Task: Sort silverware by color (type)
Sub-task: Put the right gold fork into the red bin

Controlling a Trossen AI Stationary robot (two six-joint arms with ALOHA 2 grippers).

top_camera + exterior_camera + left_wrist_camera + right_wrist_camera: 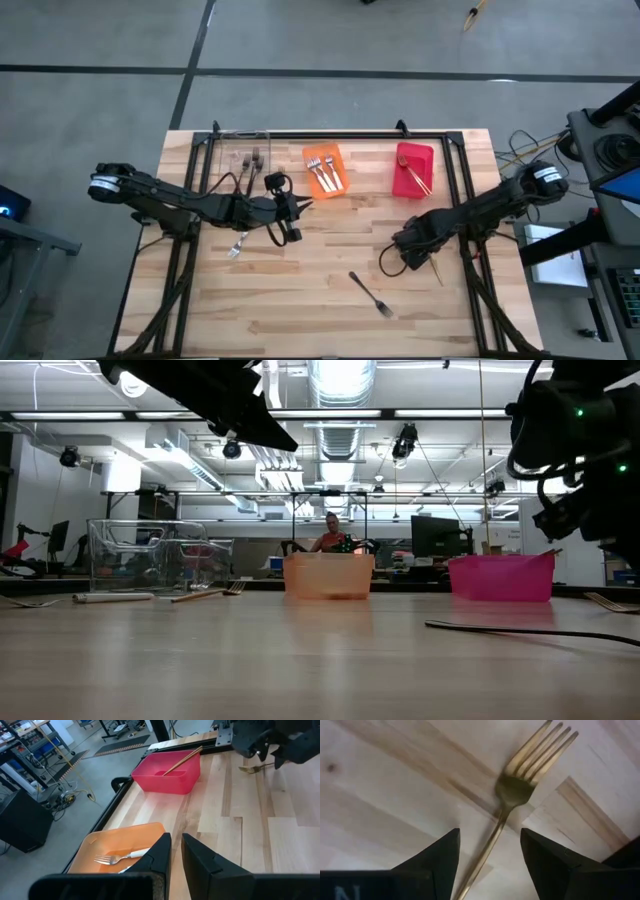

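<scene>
A gold fork (512, 790) lies flat on the wooden table (330, 270) near its right edge. My right gripper (490, 837) points down over it, open, one finger on each side of the handle and touching nothing. A dark fork (372, 294) lies toward the near edge. More gold forks lie in the red bin (413, 170), white-handled forks (125, 856) in the orange bin (325, 170), and dark forks in the clear bin (245, 160). My left gripper (176, 852) hangs shut and empty above the table, near the orange bin.
Another fork (237, 245) lies on the table under my left arm. The three bins stand in a row along the far edge, inside a black frame (330, 133). Bare wood lies between the two grippers and along the near edge. A person sits far behind the table (330, 535).
</scene>
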